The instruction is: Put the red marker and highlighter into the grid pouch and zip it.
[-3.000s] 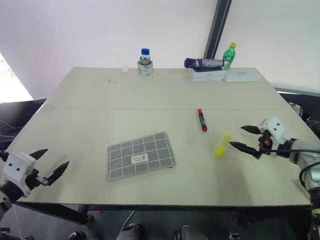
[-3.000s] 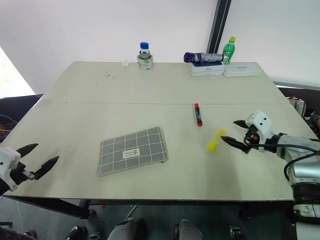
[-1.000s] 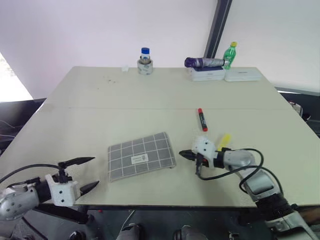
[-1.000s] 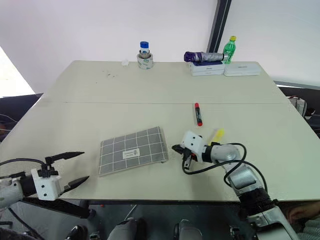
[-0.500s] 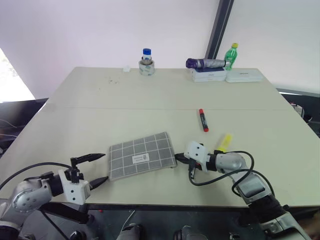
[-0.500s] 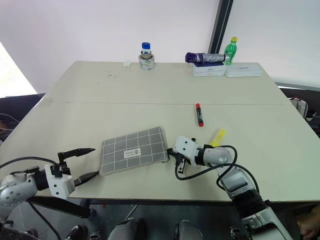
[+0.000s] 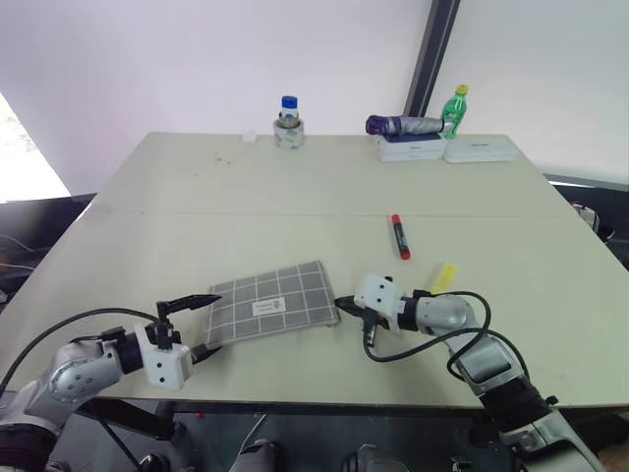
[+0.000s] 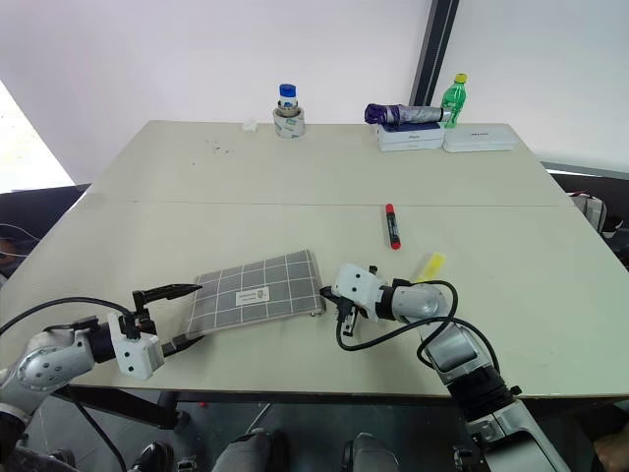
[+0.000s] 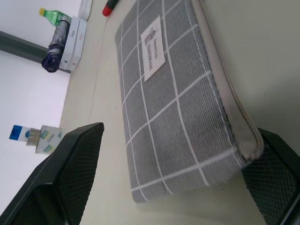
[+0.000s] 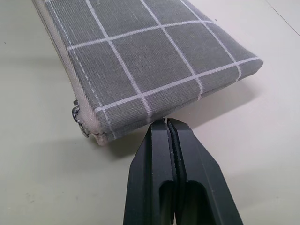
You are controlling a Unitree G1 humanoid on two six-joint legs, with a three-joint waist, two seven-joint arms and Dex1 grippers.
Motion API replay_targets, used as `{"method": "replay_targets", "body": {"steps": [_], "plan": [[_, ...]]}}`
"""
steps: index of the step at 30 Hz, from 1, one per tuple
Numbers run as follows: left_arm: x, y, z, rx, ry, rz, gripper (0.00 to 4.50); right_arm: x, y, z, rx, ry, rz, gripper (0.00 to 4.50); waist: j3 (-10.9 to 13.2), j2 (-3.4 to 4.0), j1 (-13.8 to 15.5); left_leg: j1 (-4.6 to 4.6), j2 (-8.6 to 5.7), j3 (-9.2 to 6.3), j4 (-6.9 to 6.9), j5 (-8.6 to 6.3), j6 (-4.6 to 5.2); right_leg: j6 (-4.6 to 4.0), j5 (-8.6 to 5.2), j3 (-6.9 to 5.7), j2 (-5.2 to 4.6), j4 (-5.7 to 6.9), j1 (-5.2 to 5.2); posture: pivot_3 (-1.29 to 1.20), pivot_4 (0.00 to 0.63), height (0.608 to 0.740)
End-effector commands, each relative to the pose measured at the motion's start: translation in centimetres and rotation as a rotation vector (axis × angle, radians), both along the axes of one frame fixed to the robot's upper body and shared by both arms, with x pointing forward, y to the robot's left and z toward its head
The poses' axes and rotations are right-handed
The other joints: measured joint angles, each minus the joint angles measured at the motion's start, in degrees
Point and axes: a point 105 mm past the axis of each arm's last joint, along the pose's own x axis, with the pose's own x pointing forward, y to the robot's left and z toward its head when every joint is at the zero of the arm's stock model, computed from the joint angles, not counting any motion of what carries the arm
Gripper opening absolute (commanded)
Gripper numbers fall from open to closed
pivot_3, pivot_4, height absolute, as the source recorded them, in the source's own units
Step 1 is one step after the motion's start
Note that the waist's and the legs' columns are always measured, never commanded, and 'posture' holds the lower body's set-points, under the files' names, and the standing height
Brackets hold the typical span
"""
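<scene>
Grey fabric of the grid pouch (image 7: 272,304) lies flat near the table's (image 7: 295,197) front edge, between the grippers. Left gripper (image 9: 164,178), spread wide, straddles one short end, its fingertips visible in the wrist view. Right gripper (image 10: 167,123), pressed together, meets the other end, hiding any contact. Red marker (image 7: 397,235) and highlighter (image 7: 443,276) lie beyond.

one grid pouch (image 7: 271,306), one red marker (image 7: 397,236), one highlighter (image 7: 443,276), two bottles (image 7: 287,109)
</scene>
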Motion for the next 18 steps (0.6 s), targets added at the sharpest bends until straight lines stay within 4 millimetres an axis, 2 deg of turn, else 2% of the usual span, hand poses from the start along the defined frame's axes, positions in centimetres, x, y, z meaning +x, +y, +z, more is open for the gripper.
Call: {"method": "replay_targets", "body": {"steps": [1, 8, 11, 15, 18], "plan": [[-0.8, -0.2, -2.3, 0.036, 0.105, -0.019, 3.70, 0.0, 0.2, 0.8, 0.012, -0.035, 0.015, 0.00, 0.00, 0.00, -0.04, 0.00, 0.00, 0.00, 0.00, 0.00, 0.00, 0.00, 0.00, 0.00, 0.00, 0.00, 0.00, 0.00, 0.150, 0.737], [-0.6, -0.4, -2.5, 0.012, 0.137, -0.018, 0.02, 0.1, -0.1, 0.9, 0.007, -0.039, 0.009, 0.00, -0.10, 0.16, -0.08, 0.01, 0.00, 0.00, 0.00, 0.00, 0.00, 0.00, 0.00, 0.00, 0.01, 0.00, 0.01, 0.00, 0.150, 0.737], [-0.5, -0.4, -2.3, -0.029, 0.158, 0.001, 0.02, 0.0, -0.1, 0.9, 0.007, -0.038, 0.007, 0.00, -0.14, 0.25, -0.12, 0.01, 0.01, 0.02, -0.02, 0.00, 0.00, 0.00, 0.00, 0.00, 0.02, 0.01, -0.01, 0.00, 0.150, 0.737], [0.3, -0.7, -0.5, -0.196, 0.199, 0.064, 0.02, 0.3, -0.4, 1.5, 0.033, -0.039, -0.013, 0.00, -0.14, 0.25, -0.16, 0.00, 0.01, 0.02, 0.00, 0.00, 0.00, 0.00, 0.00, 0.01, 0.02, 0.01, -0.01, 0.00, 0.150, 0.737], [1.2, -0.6, 1.7, -0.378, 0.275, 0.152, 0.02, 1.2, -1.6, 3.4, 0.093, -0.037, -0.072, 0.00, -0.12, 0.21, -0.17, -0.01, 0.02, 0.00, 0.00, 0.01, 0.00, 0.00, 0.00, 0.01, 0.03, 0.01, -0.02, 0.00, 0.150, 0.737]]}}
